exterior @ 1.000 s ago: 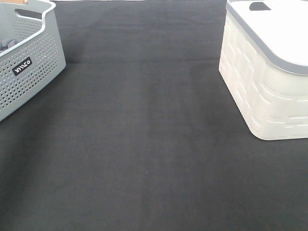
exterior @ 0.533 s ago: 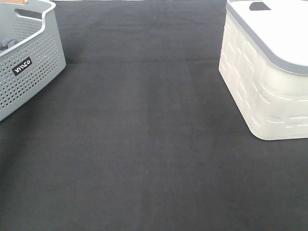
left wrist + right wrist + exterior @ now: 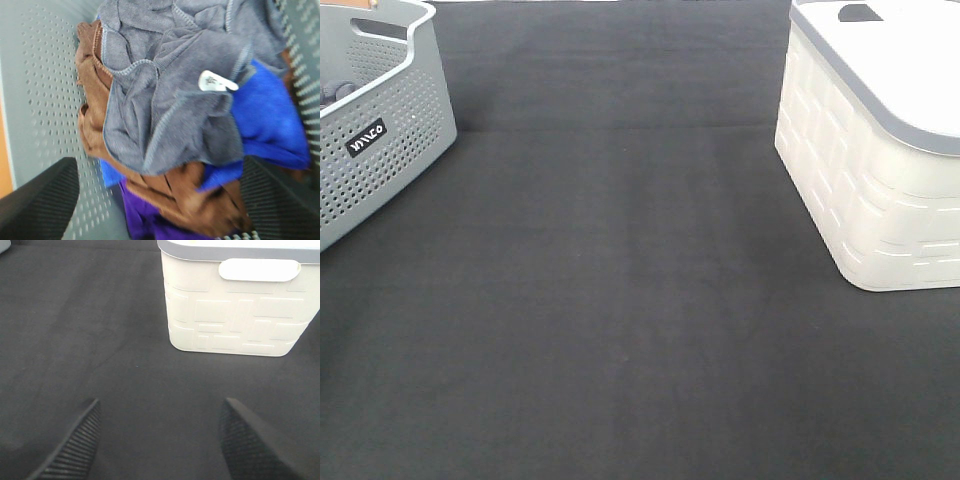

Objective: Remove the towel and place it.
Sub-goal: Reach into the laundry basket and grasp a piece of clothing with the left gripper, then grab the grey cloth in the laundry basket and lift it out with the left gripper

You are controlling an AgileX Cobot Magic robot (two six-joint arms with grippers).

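Two claws were both released and empty. The left claw (image 3: 160, 192) hung over the grey perforated basket (image 3: 390, 120) at the far left of the desk (image 3: 620, 320), and the right claw (image 3: 160, 440) hovered over bare desk on the near side of the white lidded bin (image 3: 865, 190). The towel (image 3: 165, 115) lay crumpled on top of the pile in the basket, straight below the left claw and between its spread fingers. Its white tag (image 3: 216, 81) faced up, and it was so bunched that we could make out no long axis. We judged the left arm far the nearer, so a straight drop onto the raised folds seemed the move. Only the left wrist view showed the towel clearly, heaped over a blue cloth (image 3: 272, 125), a brown cloth (image 3: 180, 195) and a purple cloth (image 3: 142, 222). The high view showed both containers but neither claw.
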